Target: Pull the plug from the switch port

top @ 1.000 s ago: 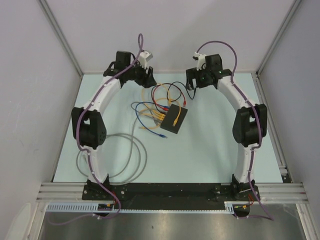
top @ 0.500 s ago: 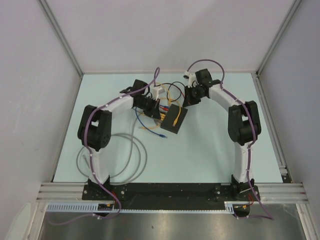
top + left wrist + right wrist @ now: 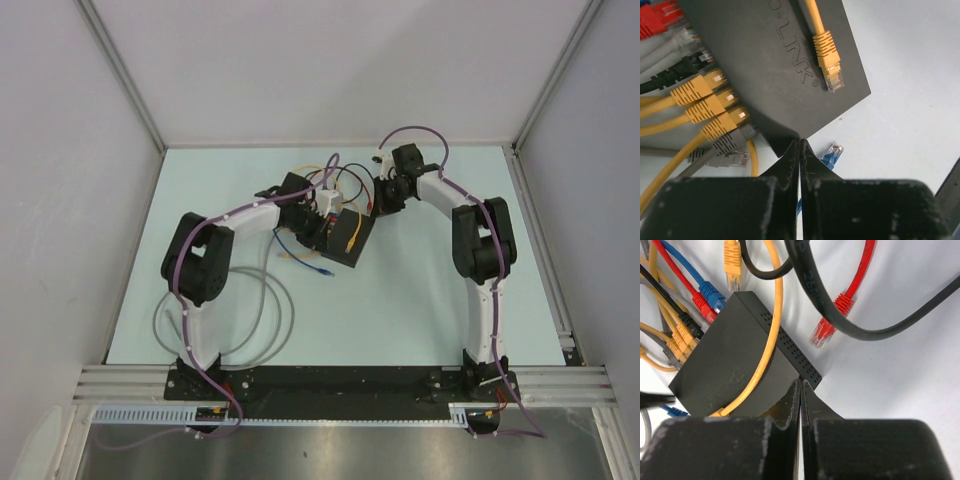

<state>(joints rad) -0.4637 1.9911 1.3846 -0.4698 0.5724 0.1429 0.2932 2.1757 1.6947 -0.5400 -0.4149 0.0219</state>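
The switch (image 3: 352,242) is a flat black box lying mid-table. Its socket edge holds several plugs: three yellow plugs (image 3: 715,102), a grey plug (image 3: 727,142), a black plug (image 3: 690,67), and red and blue plugs (image 3: 707,299). A loose yellow plug (image 3: 827,55) rests on the lid. My left gripper (image 3: 800,143) is shut and empty, its tips at the switch's near corner by the socket edge. My right gripper (image 3: 800,384) is also shut and empty, at the corner beside the perforated side.
A loose blue plug (image 3: 832,152) and a loose grey plug (image 3: 725,160) lie by the left fingertips. A loose red plug (image 3: 822,332) and a thick black cable (image 3: 840,325) lie beyond the right gripper. A grey cable loop (image 3: 250,320) lies near the left arm's base.
Both arms have swung inward from the back of the table to the switch. Both grippers have gone from open to shut. The switch has stayed in place.
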